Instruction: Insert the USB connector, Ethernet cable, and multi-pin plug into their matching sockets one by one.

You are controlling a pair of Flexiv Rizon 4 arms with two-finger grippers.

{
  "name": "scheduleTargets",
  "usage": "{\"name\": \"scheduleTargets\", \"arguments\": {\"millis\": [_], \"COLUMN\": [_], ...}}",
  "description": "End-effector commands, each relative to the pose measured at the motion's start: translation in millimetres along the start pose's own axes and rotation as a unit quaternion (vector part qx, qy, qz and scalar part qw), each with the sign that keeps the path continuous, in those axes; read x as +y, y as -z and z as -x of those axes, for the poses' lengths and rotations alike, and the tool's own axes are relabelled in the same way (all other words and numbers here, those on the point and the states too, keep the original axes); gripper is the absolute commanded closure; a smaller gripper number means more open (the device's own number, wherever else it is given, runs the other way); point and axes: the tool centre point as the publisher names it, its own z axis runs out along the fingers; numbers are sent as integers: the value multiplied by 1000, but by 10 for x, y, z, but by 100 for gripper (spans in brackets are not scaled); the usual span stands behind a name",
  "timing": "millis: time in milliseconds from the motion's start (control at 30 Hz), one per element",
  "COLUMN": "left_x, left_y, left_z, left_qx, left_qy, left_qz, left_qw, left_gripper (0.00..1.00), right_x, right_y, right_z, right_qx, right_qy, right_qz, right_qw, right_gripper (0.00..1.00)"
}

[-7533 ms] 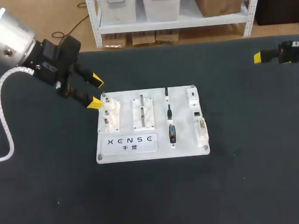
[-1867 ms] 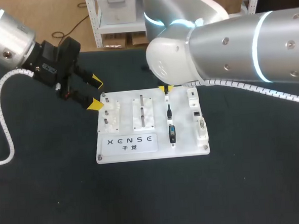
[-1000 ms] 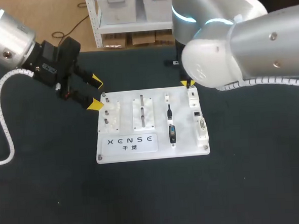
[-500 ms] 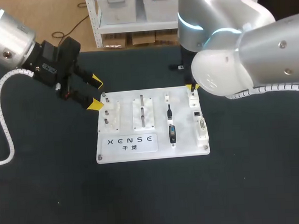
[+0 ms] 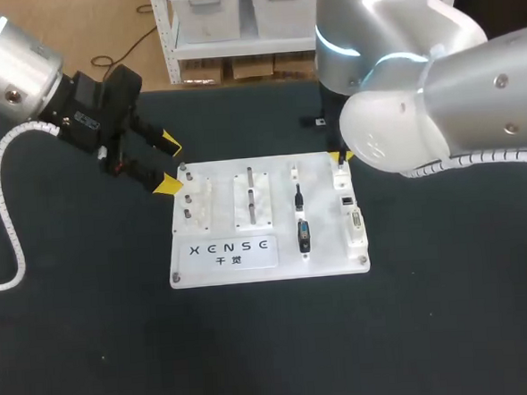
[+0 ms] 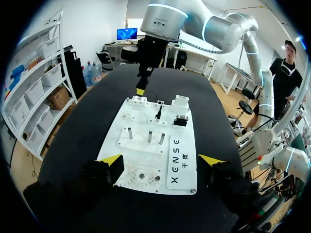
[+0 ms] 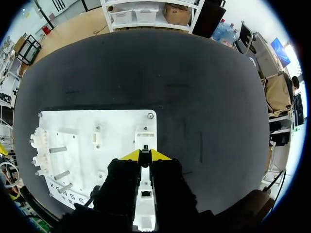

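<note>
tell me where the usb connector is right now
Right wrist view: the USB connector is held in the right end effector, directly over the socket block at a corner of the white board.

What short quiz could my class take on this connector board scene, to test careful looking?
1. True or false: the left arm's jaws stand open near a corner of the white rectangular plastic board.
2. The right arm's jaws hang above: A the printed label; B the white socket block at the far right corner; C the metal pegs.
3. Which lies nearer the board's printed edge: the slim black cable plug or the wide black multi-pin plug?

Key: 1 true; 2 B; 3 the multi-pin plug.
</note>
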Motion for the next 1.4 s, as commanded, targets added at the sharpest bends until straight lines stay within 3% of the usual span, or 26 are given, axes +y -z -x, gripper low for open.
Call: {"name": "scheduleTargets", "arguments": {"millis": [33, 633, 1133, 1300, 1367, 1400], "left_x": [-7, -7, -7, -7, -7, -7], "left_y": [-1, -1, -1, -1, -1, -1], "left_z": [-7, -7, -7, -7, -7, -7], "left_qx": [-1, -1, -1, -1, -1, -1], "left_qy": [-1, -1, -1, -1, -1, -1], "left_qz": [1, 1, 1, 1, 1, 1], "left_qw": [1000, 1000, 1000, 1000, 1000, 1000], "left_gripper": [0, 0, 0, 0, 0, 0], "right_x": [-2, -5, -29, -8, 15, 29], "right_y": [-14, -42, -350, -282, -169, -106], "right_z": [-6, -50, 7, -8, 10, 21], "right_qx": [-6, 3, 27, 13, -4, -12], "right_qy": [-1, 1, -18, -14, -12, -12], "right_qz": [0, -4, -15, -17, -17, -16], "right_qw": [1000, 1000, 999, 1000, 1000, 1000], "right_gripper": [100, 100, 100, 100, 60, 0]}}
